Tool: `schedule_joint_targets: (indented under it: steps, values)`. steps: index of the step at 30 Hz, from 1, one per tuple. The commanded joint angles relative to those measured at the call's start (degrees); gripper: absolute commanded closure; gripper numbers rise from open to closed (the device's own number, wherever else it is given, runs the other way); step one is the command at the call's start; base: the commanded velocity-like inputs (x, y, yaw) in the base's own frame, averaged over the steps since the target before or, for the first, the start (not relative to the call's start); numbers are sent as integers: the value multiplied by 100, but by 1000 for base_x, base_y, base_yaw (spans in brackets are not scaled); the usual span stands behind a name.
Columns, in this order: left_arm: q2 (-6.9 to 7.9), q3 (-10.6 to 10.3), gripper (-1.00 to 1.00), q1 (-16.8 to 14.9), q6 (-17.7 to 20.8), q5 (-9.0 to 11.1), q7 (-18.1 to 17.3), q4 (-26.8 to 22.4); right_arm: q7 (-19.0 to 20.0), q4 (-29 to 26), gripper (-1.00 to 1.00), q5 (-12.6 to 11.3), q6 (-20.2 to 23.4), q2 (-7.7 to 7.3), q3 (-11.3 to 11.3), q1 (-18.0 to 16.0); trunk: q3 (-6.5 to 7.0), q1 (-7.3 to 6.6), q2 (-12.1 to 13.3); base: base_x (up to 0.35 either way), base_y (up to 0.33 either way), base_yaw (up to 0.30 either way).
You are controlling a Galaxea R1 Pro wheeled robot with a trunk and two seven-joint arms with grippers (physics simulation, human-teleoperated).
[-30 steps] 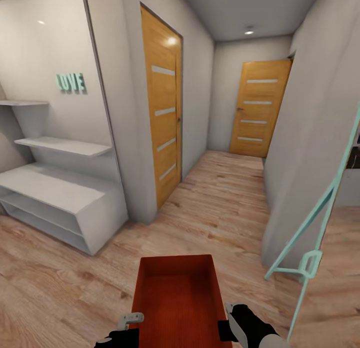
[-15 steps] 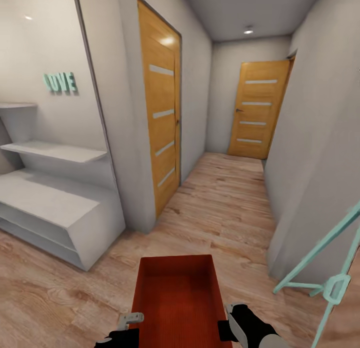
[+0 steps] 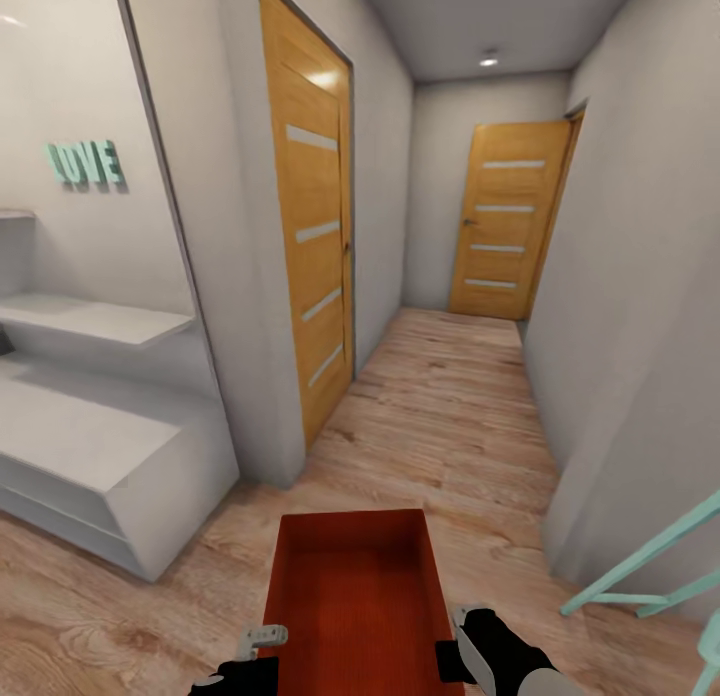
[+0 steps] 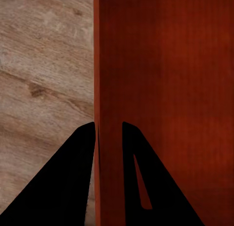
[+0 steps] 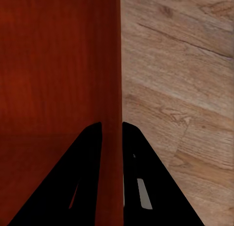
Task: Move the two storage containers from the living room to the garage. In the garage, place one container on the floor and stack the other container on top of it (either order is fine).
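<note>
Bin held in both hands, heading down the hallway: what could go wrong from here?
1. Each hand, left and right, pinches only a thin side wall of the bin; a jolt could let it slip or tilt.
2. The wall corner and the teal frame narrow the way; the base or bin might clip them.

Orange-red bin w/ finely ribbed bottom; light wood-plank floor; orange-brown doors w/ pale strips; teal "LOVE" letters at 10 o'clock.
</note>
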Motion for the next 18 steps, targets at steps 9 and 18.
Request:
schedule_joint_targets:
  steps: [9, 18]
  values:
    - [10, -131, 100, -3, -185, 90, 23, -34, -21, 9, 100, -127, 172, -197, 87, -1, 13, 3, -3, 321, 124, -139]
    - [10, -131, 100, -3, -185, 90, 23, -34, -21, 9, 100, -127, 172, -200, 85, -1, 22, 3, -3, 321, 66, -92]
